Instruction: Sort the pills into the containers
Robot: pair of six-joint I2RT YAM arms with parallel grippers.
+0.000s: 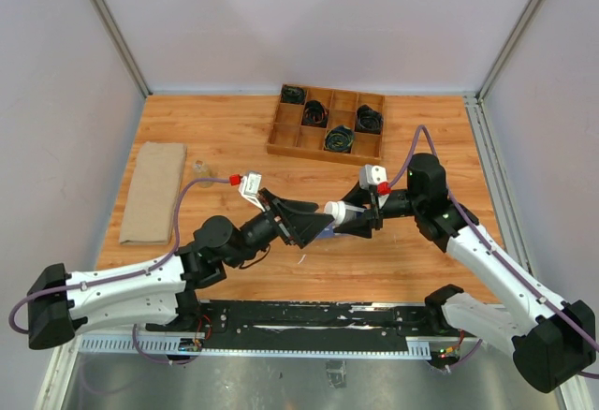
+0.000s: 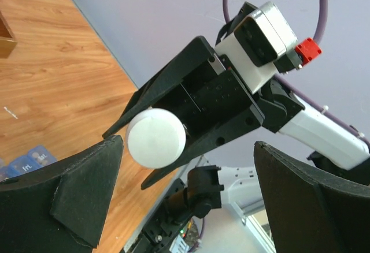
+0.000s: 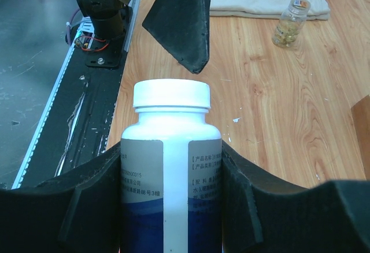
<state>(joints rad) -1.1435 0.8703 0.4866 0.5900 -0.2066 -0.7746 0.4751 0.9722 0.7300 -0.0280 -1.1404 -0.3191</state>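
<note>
My right gripper (image 1: 360,213) is shut on a white pill bottle (image 3: 170,183) with a blue-and-white label and holds it above the table, its white cap (image 3: 171,94) pointing at my left gripper (image 1: 314,221). The left gripper (image 2: 185,189) is open, and the cap (image 2: 156,137) sits just ahead of it, close to the left finger (image 2: 75,189) but apart from it. One left finger (image 3: 180,22) hangs beyond the cap in the right wrist view. A corner of the translucent-blue pill organizer (image 2: 28,162) lies on the table below; the grippers hide most of it.
A small clear bottle (image 1: 199,167) with yellowish contents (image 3: 291,22) stands next to a folded beige cloth (image 1: 154,190) at the left. A wooden divided tray (image 1: 328,120) of black cables sits at the back.
</note>
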